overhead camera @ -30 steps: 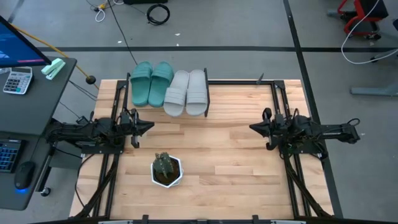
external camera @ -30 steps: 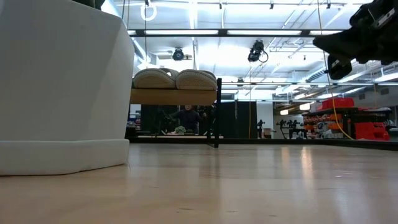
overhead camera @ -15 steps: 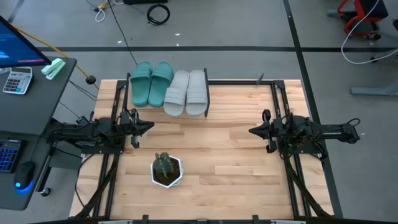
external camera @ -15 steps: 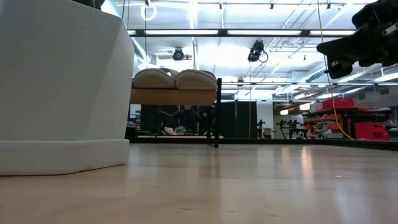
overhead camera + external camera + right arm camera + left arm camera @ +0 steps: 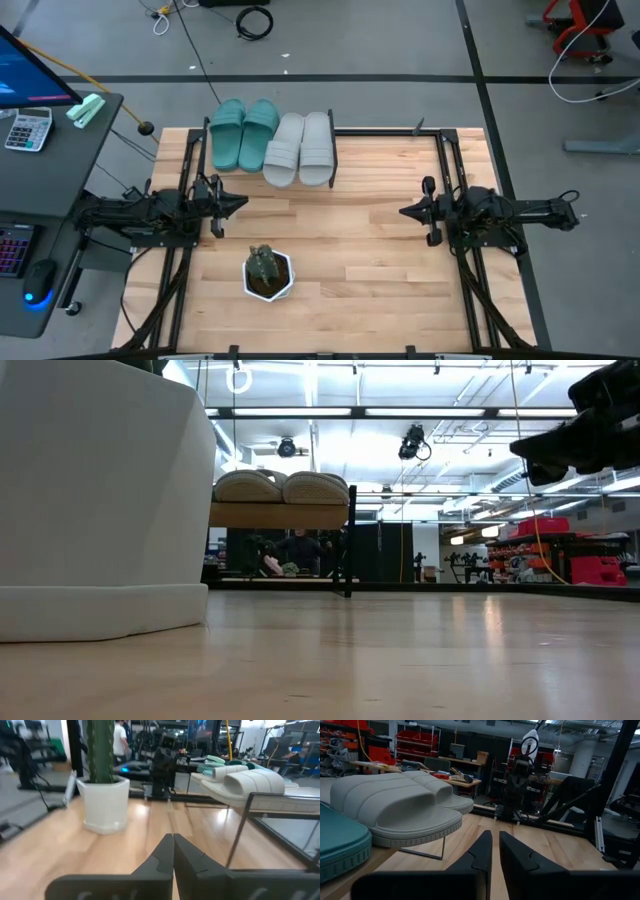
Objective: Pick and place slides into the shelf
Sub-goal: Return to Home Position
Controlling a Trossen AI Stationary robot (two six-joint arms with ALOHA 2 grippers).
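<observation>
Potted plant [image 5: 268,272]: stands in a white pot near the front edge of the table [image 5: 370,250], between the two arms and closer to the left one.
Left gripper [image 5: 243,203]: hovers over the table's left side, pointing inward. Its fingers are drawn together with only a slit between them and hold nothing. It is unmoved from a second ago.
Right gripper [image 5: 403,211]: hangs over the right side, facing the left one and well apart from it, with fingers pressed together and empty. It has drifted slightly inward and toward the front edge since a second ago.
Shelf [image 5: 280,515]: sits at the table's far edge, left of centre, its light board raised on black legs.
Teal slides [image 5: 243,132]: lie side by side on the shelf's left half.
Grey slides [image 5: 300,148]: lie side by side on the right half, the nearer one touching its teal neighbour. All four lie where they did before.
Writing: the monitor [image 5: 30,70] and calculator [image 5: 28,128] on the desk left of the table are too small to read.
Room beyond: a person [image 5: 297,550] shows under the shelf board in the low view.
</observation>
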